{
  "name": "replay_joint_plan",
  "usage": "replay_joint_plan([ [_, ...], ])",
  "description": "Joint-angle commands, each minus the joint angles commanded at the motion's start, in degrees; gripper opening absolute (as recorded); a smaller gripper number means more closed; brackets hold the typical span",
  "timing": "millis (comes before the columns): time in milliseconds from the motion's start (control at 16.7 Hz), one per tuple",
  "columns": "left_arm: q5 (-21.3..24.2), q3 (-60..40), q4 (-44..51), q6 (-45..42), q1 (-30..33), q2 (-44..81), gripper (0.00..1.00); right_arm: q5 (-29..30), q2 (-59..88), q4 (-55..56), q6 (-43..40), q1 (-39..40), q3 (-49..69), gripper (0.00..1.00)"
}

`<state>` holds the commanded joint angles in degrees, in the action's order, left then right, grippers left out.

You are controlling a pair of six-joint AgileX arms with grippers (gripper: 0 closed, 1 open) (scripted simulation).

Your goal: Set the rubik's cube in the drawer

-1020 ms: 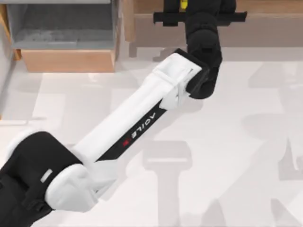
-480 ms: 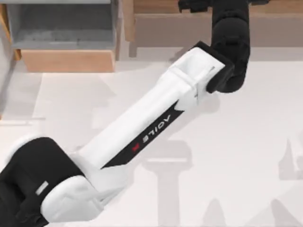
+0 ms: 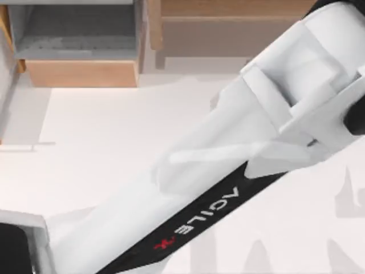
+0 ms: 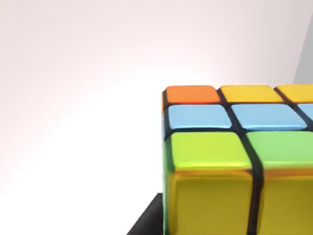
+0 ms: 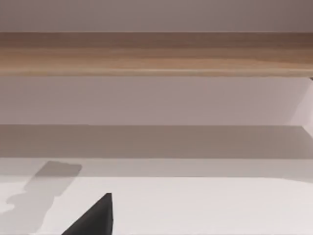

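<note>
Carrying small multicoloured tiled rubik's cube [image 4: 234, 161], seemingly grasped in our left fingers, though grip unconfirmed. Tan-fronted grey-walled drawer [image 3: 80, 71] sits well left of our raised left arm [image 3: 239, 171]. Risk: cube slipping mid-swing, clipping drawer front. Right fingers' state: cannot tell.

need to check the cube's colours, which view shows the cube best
The left wrist view: the cube sits close up, with orange, yellow, blue and green tiles and dark grid lines plain to see. The top view has the left arm and the open drawer; the right wrist view has a wooden shelf.
</note>
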<state>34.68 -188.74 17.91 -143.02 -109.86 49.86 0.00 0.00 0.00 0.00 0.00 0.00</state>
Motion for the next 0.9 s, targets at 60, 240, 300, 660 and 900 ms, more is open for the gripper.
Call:
replay_joint_plan([
  [60,-0.9,1.5,2.3,3.6,2.8,2.6,0.00,0.0,0.0,0.0,0.0,0.0,0.0,1.00],
  [240,-3.6,5.3,8.7,13.5,10.1,10.1,0.00,0.0,0.0,0.0,0.0,0.0,0.0,1.00],
  [300,-4.4,6.5,10.7,16.6,12.4,12.4,0.00,0.0,0.0,0.0,0.0,0.0,0.0,1.00],
  [660,-9.4,12.6,22.4,35.0,26.3,26.3,0.00,0.0,0.0,0.0,0.0,0.0,0.0,1.00],
  [900,-12.8,16.4,30.3,47.8,35.8,35.8,0.00,0.0,0.0,0.0,0.0,0.0,0.0,1.00],
])
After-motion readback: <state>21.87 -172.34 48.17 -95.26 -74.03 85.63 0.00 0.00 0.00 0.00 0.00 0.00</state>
